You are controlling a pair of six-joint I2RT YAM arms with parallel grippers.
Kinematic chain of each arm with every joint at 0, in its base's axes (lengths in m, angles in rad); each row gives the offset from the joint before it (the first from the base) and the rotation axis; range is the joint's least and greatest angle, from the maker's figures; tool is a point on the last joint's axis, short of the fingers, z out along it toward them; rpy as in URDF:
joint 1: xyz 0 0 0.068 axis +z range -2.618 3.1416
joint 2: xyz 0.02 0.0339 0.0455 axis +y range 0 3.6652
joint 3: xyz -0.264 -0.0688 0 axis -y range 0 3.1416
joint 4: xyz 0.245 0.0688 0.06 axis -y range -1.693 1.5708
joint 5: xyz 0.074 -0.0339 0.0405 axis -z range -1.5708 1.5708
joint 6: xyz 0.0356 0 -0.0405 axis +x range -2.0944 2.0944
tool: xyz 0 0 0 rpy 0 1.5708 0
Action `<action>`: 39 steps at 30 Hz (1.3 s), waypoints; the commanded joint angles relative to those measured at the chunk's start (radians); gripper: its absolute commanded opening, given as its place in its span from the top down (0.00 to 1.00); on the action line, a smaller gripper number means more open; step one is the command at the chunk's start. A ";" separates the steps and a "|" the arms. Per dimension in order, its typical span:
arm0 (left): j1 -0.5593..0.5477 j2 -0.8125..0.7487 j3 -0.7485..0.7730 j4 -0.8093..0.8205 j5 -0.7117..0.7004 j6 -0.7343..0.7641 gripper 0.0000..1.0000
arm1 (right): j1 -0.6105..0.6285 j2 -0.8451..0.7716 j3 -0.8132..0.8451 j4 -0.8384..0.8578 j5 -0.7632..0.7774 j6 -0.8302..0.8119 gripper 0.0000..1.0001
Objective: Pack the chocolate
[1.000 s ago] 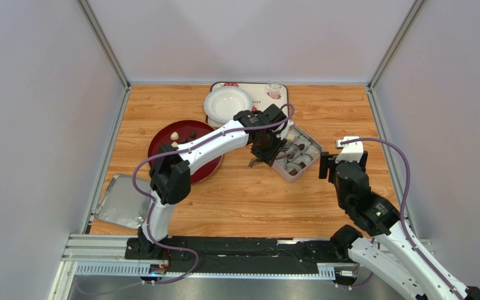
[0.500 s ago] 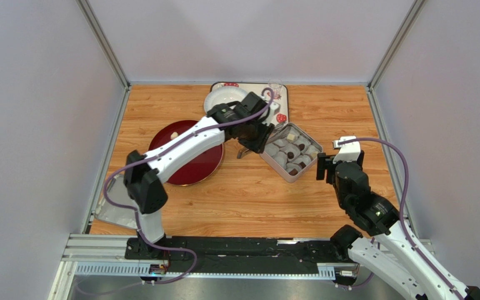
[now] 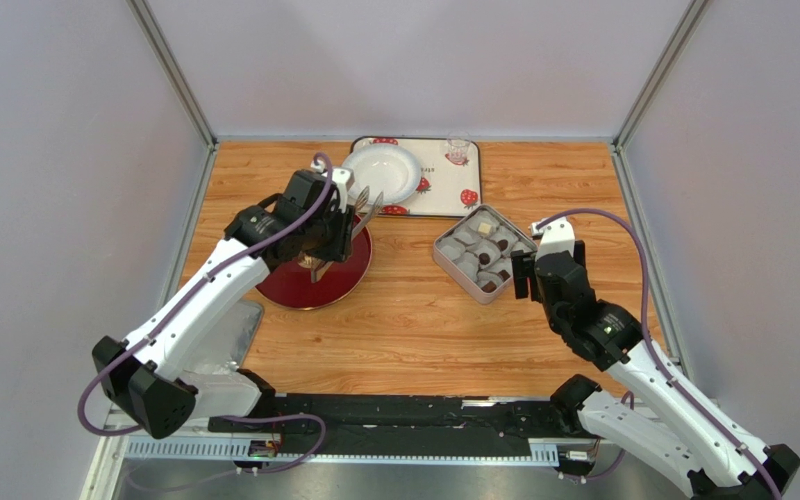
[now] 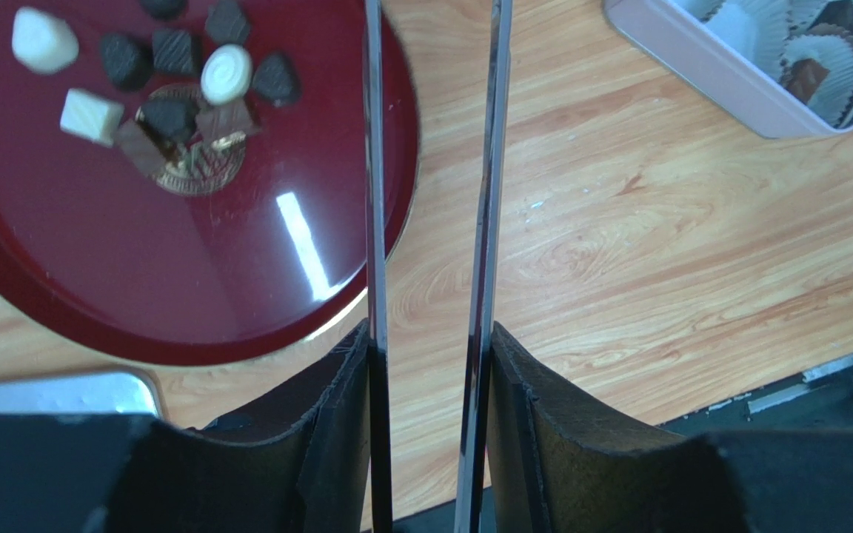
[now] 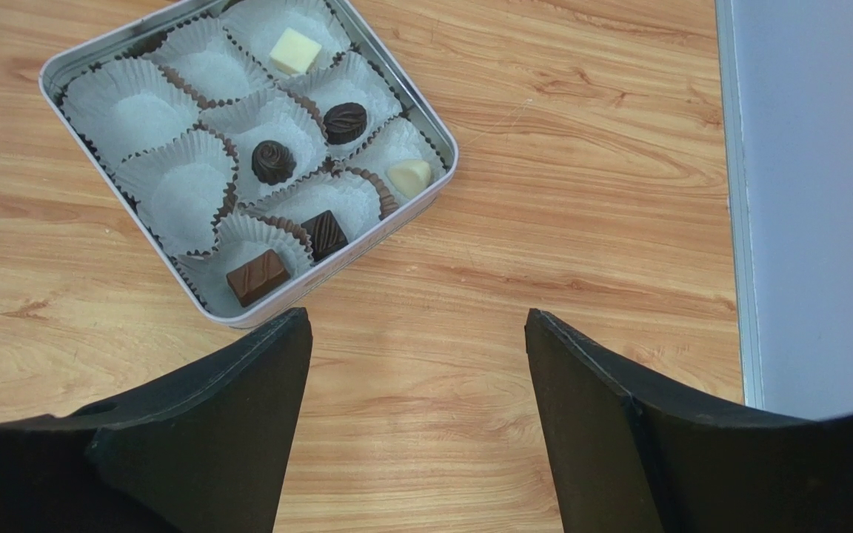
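Chocolate [image 4: 170,111] on red plate [image 4: 120,255], variously turned; left gripper [image 4: 431,333] clamping tongs [image 4: 373,167]; right gripper [image 5: 417,322] wide apart

six chocolates [image 5: 272,161] in tin [image 5: 387,222], nine paper cups [image 5: 181,189]

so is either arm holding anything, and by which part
Metal tongs, in the left fingers, clamped across both blades partway along. The right fingers hold nothing.

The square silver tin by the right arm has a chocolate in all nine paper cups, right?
Not all nine. The square silver tin by the right arm holds six chocolates; three paper cups are empty, as the right wrist view shows.
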 commanded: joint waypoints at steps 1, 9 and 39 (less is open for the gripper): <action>0.041 -0.104 -0.101 0.002 -0.042 -0.072 0.53 | 0.001 0.029 0.041 0.012 -0.014 -0.004 0.24; 0.144 -0.131 -0.212 -0.019 -0.019 -0.112 0.51 | 0.002 0.074 0.038 0.023 -0.089 0.028 0.24; 0.210 0.138 -0.100 -0.093 0.070 -0.091 0.52 | 0.001 -0.054 -0.020 0.093 -0.161 0.080 0.25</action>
